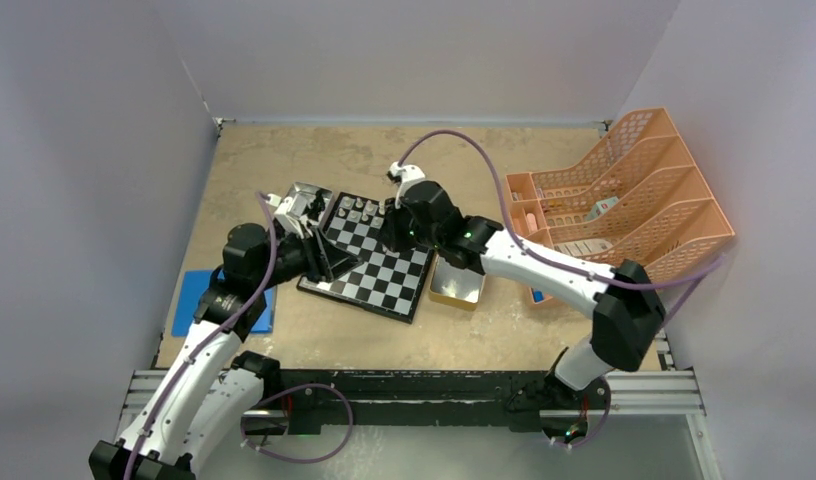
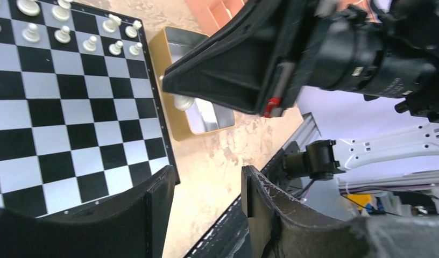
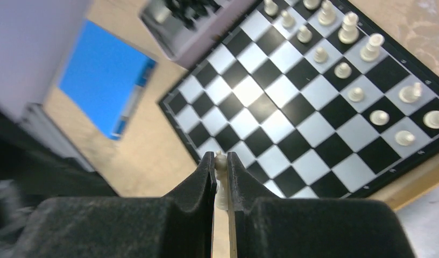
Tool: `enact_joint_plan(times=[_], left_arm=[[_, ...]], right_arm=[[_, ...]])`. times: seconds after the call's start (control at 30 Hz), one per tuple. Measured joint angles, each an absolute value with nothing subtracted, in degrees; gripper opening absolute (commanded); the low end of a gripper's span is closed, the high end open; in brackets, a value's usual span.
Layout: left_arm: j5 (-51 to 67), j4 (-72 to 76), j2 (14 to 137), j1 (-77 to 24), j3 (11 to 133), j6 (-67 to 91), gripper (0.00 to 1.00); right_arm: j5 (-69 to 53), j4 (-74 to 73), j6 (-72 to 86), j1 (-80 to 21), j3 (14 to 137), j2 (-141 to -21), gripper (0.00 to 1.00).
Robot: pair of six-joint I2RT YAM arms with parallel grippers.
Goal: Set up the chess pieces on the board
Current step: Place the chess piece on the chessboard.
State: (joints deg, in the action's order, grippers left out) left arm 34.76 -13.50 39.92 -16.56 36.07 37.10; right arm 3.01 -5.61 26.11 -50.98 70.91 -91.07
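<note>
The board (image 1: 384, 280) lies mid-table at an angle, with black and silvery checks. Several cream-white chess pieces (image 1: 359, 210) stand in its two far rows, also seen in the right wrist view (image 3: 357, 94) and the left wrist view (image 2: 61, 32). My right gripper (image 3: 221, 161) hovers over the board's far right part (image 1: 392, 232). It is shut on a cream-white chess piece (image 3: 221, 183), whose head shows at the fingertips. My left gripper (image 2: 209, 183) is open and empty, high over the board's left side (image 1: 329, 250).
A gold-rimmed tray (image 1: 456, 285) sits against the board's right edge. A metal tray holding black pieces (image 1: 304, 200) is at the board's far left corner. A blue flat object (image 1: 199, 300) lies left of the board. An orange rack (image 1: 624, 190) fills the right side.
</note>
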Motion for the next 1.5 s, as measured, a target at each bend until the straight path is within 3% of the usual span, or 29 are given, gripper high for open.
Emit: enact_joint_plan(times=[0.3,0.77,1.03,1.3,1.5], left_arm=[[39.16,-0.56,44.36,-16.56,31.7,43.59,0.5],[47.11,20.49,51.86,-16.56,27.83,50.81,0.49],[49.6,25.74,53.8,-16.58,27.81,53.43,0.4],[50.17,26.72,53.74,-16.58,27.81,53.54,0.4],[50.94,28.21,53.74,-16.58,27.83,53.98,0.48]], right_arm=[[0.78,7.44,40.71,-50.98,62.5,-80.36,0.08],[-3.42,19.31,51.53,-50.98,54.83,-77.8,0.08],[-4.01,25.54,55.79,-50.98,51.68,-75.33,0.08],[-4.14,28.51,57.47,-50.94,50.19,-73.1,0.08],[-4.27,30.13,58.3,-50.94,50.11,-73.08,0.08]])
